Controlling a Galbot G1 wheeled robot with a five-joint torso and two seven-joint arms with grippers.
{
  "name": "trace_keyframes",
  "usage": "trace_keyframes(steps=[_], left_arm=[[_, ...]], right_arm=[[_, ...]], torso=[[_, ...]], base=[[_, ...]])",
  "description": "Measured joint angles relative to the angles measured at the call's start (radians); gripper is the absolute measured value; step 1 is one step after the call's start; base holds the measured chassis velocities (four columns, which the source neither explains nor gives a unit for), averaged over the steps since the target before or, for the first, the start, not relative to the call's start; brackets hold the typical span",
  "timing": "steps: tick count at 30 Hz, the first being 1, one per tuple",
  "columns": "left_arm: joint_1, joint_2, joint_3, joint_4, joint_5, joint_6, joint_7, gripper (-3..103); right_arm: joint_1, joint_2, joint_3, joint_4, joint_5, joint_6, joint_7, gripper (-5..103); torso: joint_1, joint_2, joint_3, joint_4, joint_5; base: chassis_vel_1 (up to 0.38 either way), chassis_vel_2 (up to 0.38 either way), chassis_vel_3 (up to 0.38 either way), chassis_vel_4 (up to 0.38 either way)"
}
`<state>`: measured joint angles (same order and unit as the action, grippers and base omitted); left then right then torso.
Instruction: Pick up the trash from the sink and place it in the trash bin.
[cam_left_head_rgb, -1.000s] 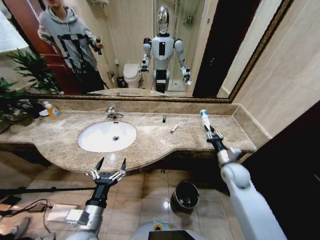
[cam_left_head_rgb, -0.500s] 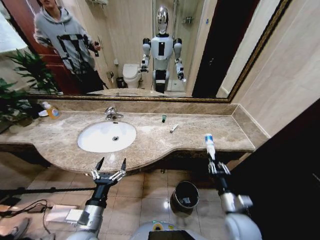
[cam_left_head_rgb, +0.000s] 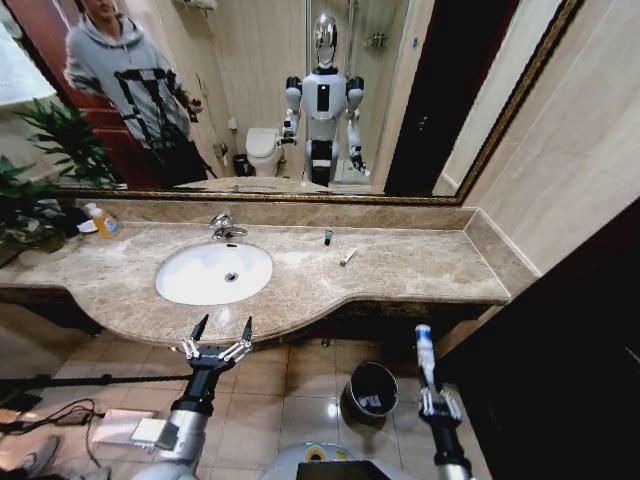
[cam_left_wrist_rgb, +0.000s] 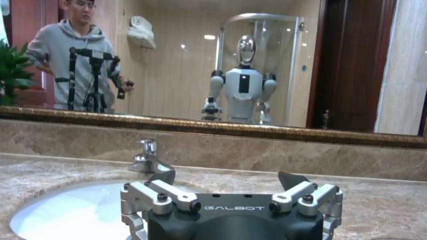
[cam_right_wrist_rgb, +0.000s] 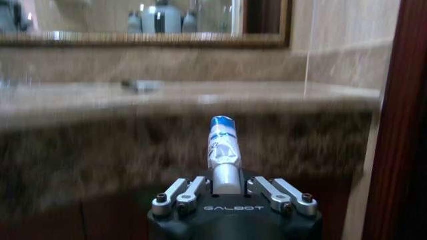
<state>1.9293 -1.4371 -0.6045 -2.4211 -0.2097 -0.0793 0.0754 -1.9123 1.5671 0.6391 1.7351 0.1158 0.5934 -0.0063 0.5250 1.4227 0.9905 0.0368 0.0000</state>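
Note:
My right gripper (cam_left_head_rgb: 437, 398) is shut on a white tube with blue print (cam_left_head_rgb: 425, 350), which points forward below the counter edge, just right of the small black trash bin (cam_left_head_rgb: 370, 392) on the floor. The right wrist view shows the tube (cam_right_wrist_rgb: 222, 145) clamped in that gripper (cam_right_wrist_rgb: 225, 184). On the beige counter right of the white sink (cam_left_head_rgb: 213, 272) lie a thin pale stick (cam_left_head_rgb: 348, 257) and a tiny dark-green-capped piece (cam_left_head_rgb: 328, 237). My left gripper (cam_left_head_rgb: 220, 335) hangs open in front of the counter, before the basin (cam_left_wrist_rgb: 60, 210), with nothing between its fingers (cam_left_wrist_rgb: 162, 176).
A chrome faucet (cam_left_head_rgb: 225, 227) stands behind the basin and an orange soap bottle (cam_left_head_rgb: 103, 222) at the far left. A dark door or panel (cam_left_head_rgb: 560, 350) closes in the right side. Cables and a flat box (cam_left_head_rgb: 120, 425) lie on the tiled floor at left.
My right arm has come down from above the counter to below its edge, carrying the tube to beside the bin. The left arm has stayed still.

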Motion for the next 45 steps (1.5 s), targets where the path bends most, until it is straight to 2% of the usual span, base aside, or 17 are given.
trace_keyframes(steps=[2, 3, 4, 7, 9, 11, 12, 14, 15, 17, 18, 23, 28, 34, 45], left_arm=[[0.000, 0.000, 0.000, 0.000, 0.000, 0.000, 0.000, 100], [0.000, 0.000, 0.000, 0.000, 0.000, 0.000, 0.000, 100], [0.000, 0.000, 0.000, 0.000, 0.000, 0.000, 0.000, 100], [0.000, 0.000, 0.000, 0.000, 0.000, 0.000, 0.000, 100], [0.000, 0.000, 0.000, 0.000, 0.000, 0.000, 0.000, 100], [0.000, 0.000, 0.000, 0.000, 0.000, 0.000, 0.000, 100], [0.000, 0.000, 0.000, 0.000, 0.000, 0.000, 0.000, 100], [0.000, 0.000, 0.000, 0.000, 0.000, 0.000, 0.000, 100], [0.000, 0.000, 0.000, 0.000, 0.000, 0.000, 0.000, 100], [0.000, 0.000, 0.000, 0.000, 0.000, 0.000, 0.000, 100], [0.000, 0.000, 0.000, 0.000, 0.000, 0.000, 0.000, 100], [0.000, 0.000, 0.000, 0.000, 0.000, 0.000, 0.000, 100], [0.000, 0.000, 0.000, 0.000, 0.000, 0.000, 0.000, 100], [0.000, 0.000, 0.000, 0.000, 0.000, 0.000, 0.000, 100], [0.000, 0.000, 0.000, 0.000, 0.000, 0.000, 0.000, 100]], right_arm=[[0.036, -0.001, -0.009, -0.073, -0.011, -0.017, -0.002, 24], [0.056, -0.004, -0.021, -0.106, 0.023, -0.066, -0.012, 24], [0.056, -0.004, -0.021, -0.106, 0.023, -0.066, -0.012, 24], [0.113, -0.008, -0.046, -0.151, 0.137, -0.261, -0.039, 24], [0.120, -0.009, -0.047, -0.157, 0.141, -0.275, -0.041, 24], [0.212, -0.023, -0.050, -0.232, 0.154, -0.408, -0.051, 24], [0.212, -0.023, -0.050, -0.232, 0.154, -0.408, -0.051, 24], [0.296, -0.042, -0.052, -0.303, 0.154, -0.487, -0.062, 24], [0.296, -0.042, -0.052, -0.303, 0.154, -0.487, -0.062, 24], [0.378, -0.056, -0.056, -0.387, 0.137, -0.544, -0.064, 24], [0.378, -0.056, -0.056, -0.387, 0.137, -0.544, -0.064, 24], [0.530, -0.061, -0.053, -0.598, 0.059, -0.584, -0.066, 24], [0.586, -0.062, -0.052, -0.712, 0.018, -0.593, -0.078, 24], [0.675, -0.064, -0.042, -0.901, -0.013, -0.552, -0.094, 24], [0.794, -0.087, -0.031, -1.079, -0.035, -0.506, -0.107, 24]], torso=[[0.000, 0.000, 0.000, 0.0000, 0.0001], [0.000, 0.000, 0.000, 0.0000, 0.0000], [0.000, 0.000, 0.000, 0.0000, 0.0000], [0.000, 0.000, 0.000, 0.0000, -0.0002], [0.000, 0.000, 0.000, 0.0000, 0.0000], [0.000, 0.000, 0.000, -0.0002, -0.0001], [0.000, 0.000, 0.000, -0.0002, -0.0001], [0.000, 0.000, 0.000, 0.0002, 0.0001], [0.000, 0.000, 0.000, 0.0002, 0.0001], [0.000, 0.000, 0.000, 0.0001, 0.0001], [0.000, 0.000, 0.000, 0.0001, 0.0001], [0.000, 0.000, 0.000, 0.0002, 0.0001], [0.000, 0.000, 0.000, 0.0000, 0.0000], [0.000, 0.000, 0.000, 0.0000, 0.0001], [0.000, 0.000, 0.000, 0.0000, 0.0000]], base=[[0.000, 0.000, 0.000, 0.000], [0.000, 0.000, 0.000, 0.000], [0.000, 0.000, 0.000, 0.000], [0.000, 0.000, 0.000, 0.000], [0.000, 0.000, 0.000, 0.000], [0.000, 0.000, 0.000, 0.000], [0.000, 0.000, 0.000, 0.000], [0.000, 0.000, 0.000, 0.000], [0.000, 0.000, 0.000, 0.000], [0.000, 0.000, 0.000, 0.000], [0.000, 0.000, 0.000, 0.000], [0.000, 0.000, 0.000, 0.000], [0.000, 0.000, 0.000, 0.000], [0.000, 0.000, 0.000, 0.000], [0.000, 0.000, 0.000, 0.000]])
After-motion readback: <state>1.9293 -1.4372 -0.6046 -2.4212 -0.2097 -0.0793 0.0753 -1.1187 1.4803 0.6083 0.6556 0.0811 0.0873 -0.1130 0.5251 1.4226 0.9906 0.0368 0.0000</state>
